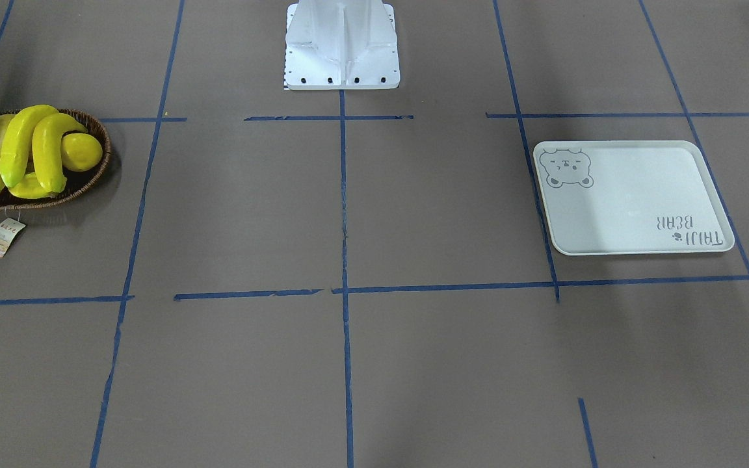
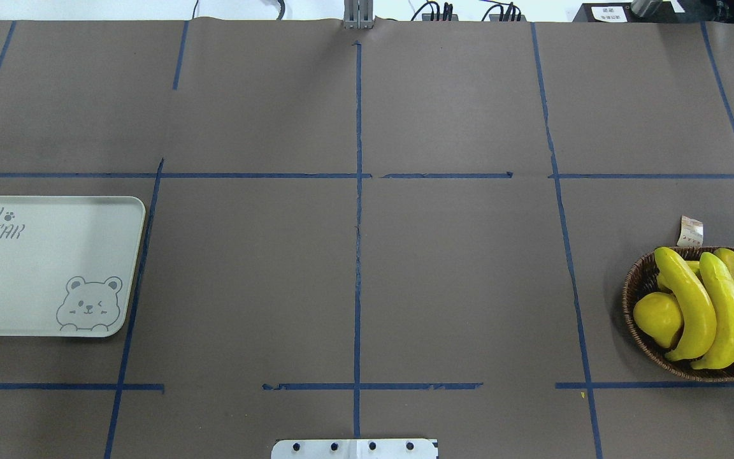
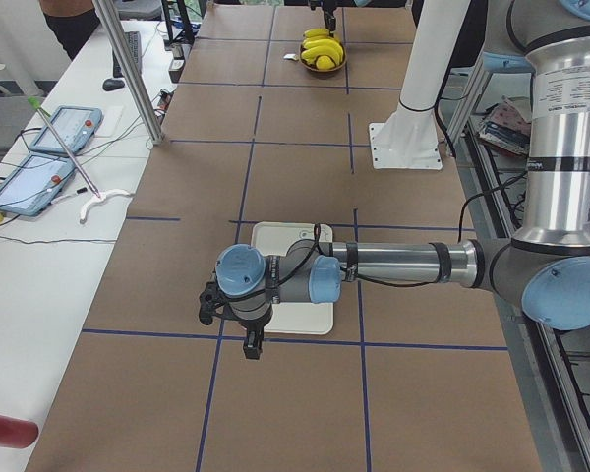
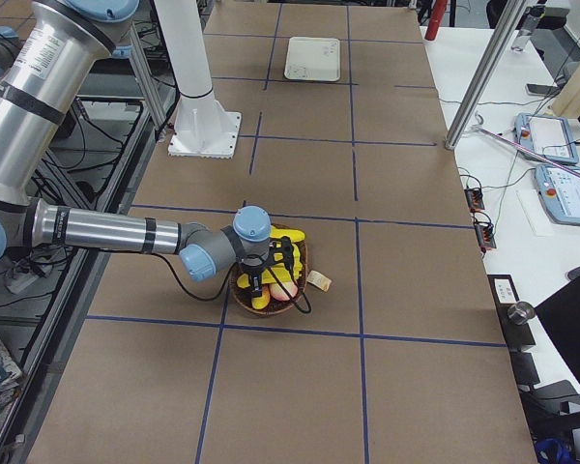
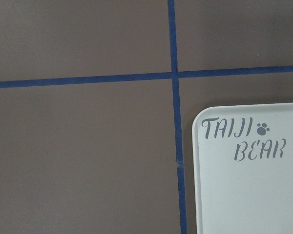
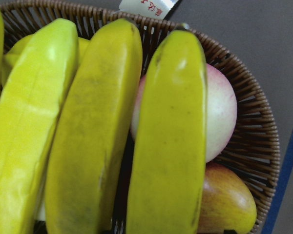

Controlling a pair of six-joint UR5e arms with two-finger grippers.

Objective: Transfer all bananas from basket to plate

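Note:
Several yellow bananas [image 2: 692,306] [image 1: 20,143] lie side by side in the brown wicker basket [image 2: 634,287] [image 1: 98,162] at the table's right end. The right wrist view shows them close up [image 6: 168,146]. My right gripper [image 4: 275,259] hangs just over the basket [image 4: 304,259]; it is mostly open. The pale plate [image 2: 35,268] [image 1: 634,201] with the bear drawing lies bare at the left end. My left gripper [image 3: 251,342] hovers by the plate's corner [image 5: 254,195]; its state cannot be told.
A yellow lemon [image 2: 657,315] [image 1: 80,151], a pink peach [image 6: 219,122] and a reddish fruit [image 6: 227,204] share the basket. A price tag [image 2: 690,231] hangs outside its rim. The white robot base [image 1: 342,45] stands mid-table. Tablets [image 3: 64,128] lie on a side bench.

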